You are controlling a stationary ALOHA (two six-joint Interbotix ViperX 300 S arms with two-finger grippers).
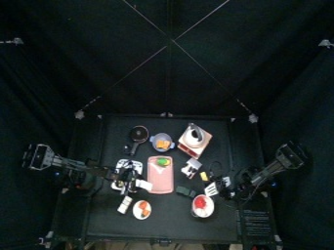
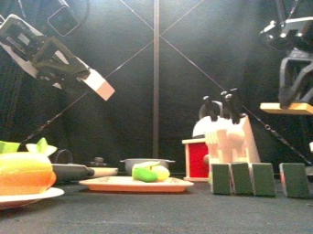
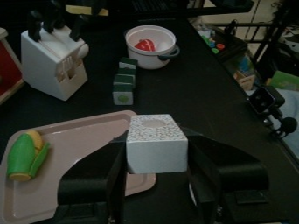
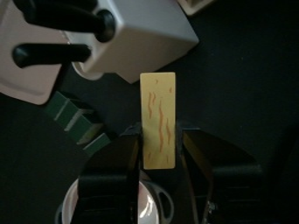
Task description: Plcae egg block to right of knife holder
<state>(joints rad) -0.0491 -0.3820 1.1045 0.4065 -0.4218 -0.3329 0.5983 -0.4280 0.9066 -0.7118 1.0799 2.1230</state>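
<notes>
We see a pink tray holding a green-yellow corn cob, green blocks right of it, a white pot with something red inside, on the black table.

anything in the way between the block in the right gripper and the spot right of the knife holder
The right gripper holds the flat yellow block beside the knife holder, with nothing between them. Small green blocks stand along the holder's front only, so that spot is free.
</notes>
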